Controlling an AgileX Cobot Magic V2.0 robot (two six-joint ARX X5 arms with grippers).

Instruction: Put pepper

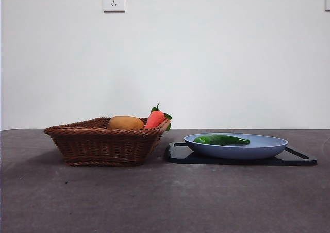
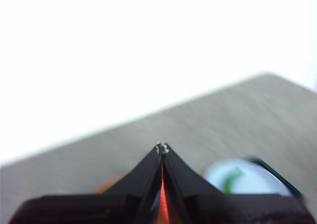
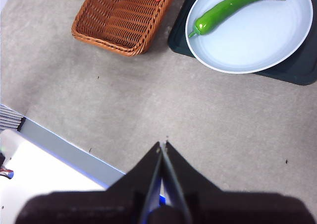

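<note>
The green pepper (image 1: 221,139) lies on a pale blue plate (image 1: 268,146) that rests on a black tray (image 1: 178,153) to the right of the basket. The right wrist view shows the pepper (image 3: 233,7) lying across the plate (image 3: 257,40) from above. My right gripper (image 3: 162,144) is shut and empty, high over bare table, well away from the plate. My left gripper (image 2: 162,147) is shut and empty, raised and far from the plate (image 2: 247,179), where the pepper (image 2: 231,179) shows as a green blur. Neither arm appears in the front view.
A brown wicker basket (image 1: 103,140) stands left of the tray, holding a tan potato (image 1: 125,122) and an orange carrot (image 1: 156,117) with green leaves. The basket (image 3: 119,21) also shows in the right wrist view. A white wall is behind.
</note>
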